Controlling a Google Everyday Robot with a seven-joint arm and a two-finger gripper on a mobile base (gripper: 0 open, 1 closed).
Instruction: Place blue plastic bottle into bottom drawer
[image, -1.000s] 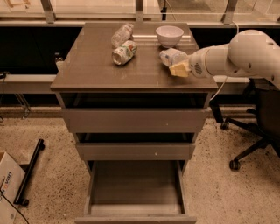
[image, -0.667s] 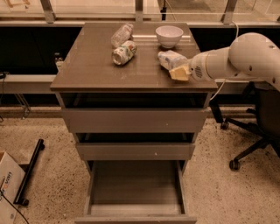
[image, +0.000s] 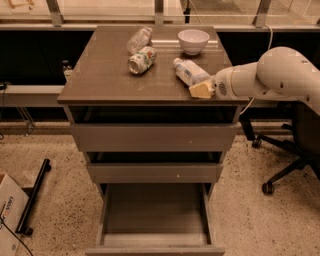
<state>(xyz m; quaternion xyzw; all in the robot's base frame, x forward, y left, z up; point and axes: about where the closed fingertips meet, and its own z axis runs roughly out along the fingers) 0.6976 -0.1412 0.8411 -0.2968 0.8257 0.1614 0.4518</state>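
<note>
The pincer (image: 200, 89) hangs at the right front edge of the surface (image: 100, 75), up against the base end of the blue bottle (image: 190, 71). I cannot tell whether it is wide or narrow. The blue bottle lies on its side, cap toward the bowl (image: 193, 40). Further left lie a green-labelled can (image: 141, 60) and a clear bottle (image: 138, 39). Below, the bottom drawer (image: 155, 220) stands pulled out.

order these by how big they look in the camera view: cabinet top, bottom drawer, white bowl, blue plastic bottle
1. cabinet top
2. bottom drawer, open, front cut by the frame edge
3. white bowl and blue plastic bottle: about alike, bowl farther back, so unranked

The end effector is by the bottle's near end.
</note>
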